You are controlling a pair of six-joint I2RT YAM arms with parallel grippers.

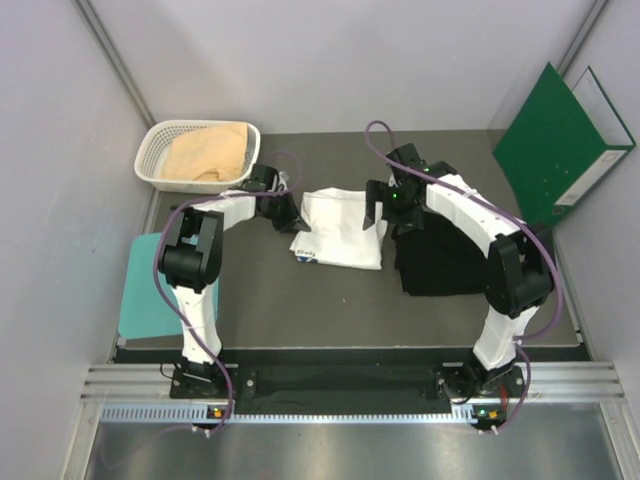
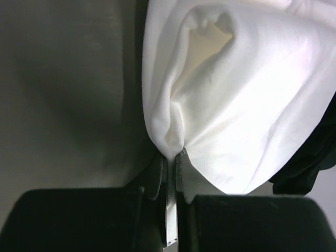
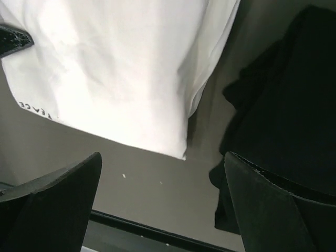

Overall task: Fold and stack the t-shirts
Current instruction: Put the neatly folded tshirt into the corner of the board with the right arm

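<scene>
The white t-shirt (image 1: 345, 228) lies folded mid-table, with dark lettering at its near left corner. My left gripper (image 1: 292, 215) is shut on its left edge; in the left wrist view the white cloth (image 2: 231, 105) bunches up from the pinched fingertips (image 2: 170, 160). My right gripper (image 1: 382, 205) is open above the shirt's far right corner, empty; its view shows the white shirt (image 3: 121, 68) and the black t-shirt (image 3: 289, 105). The black t-shirt (image 1: 445, 258) lies folded to the right. The tan-peach t-shirt (image 1: 208, 152) sits in a white basket (image 1: 158, 150).
A teal board (image 1: 145, 290) lies at the table's left edge. A green binder (image 1: 560, 140) leans against the right wall at the back. A black rail runs along the table's near edge (image 3: 147, 228).
</scene>
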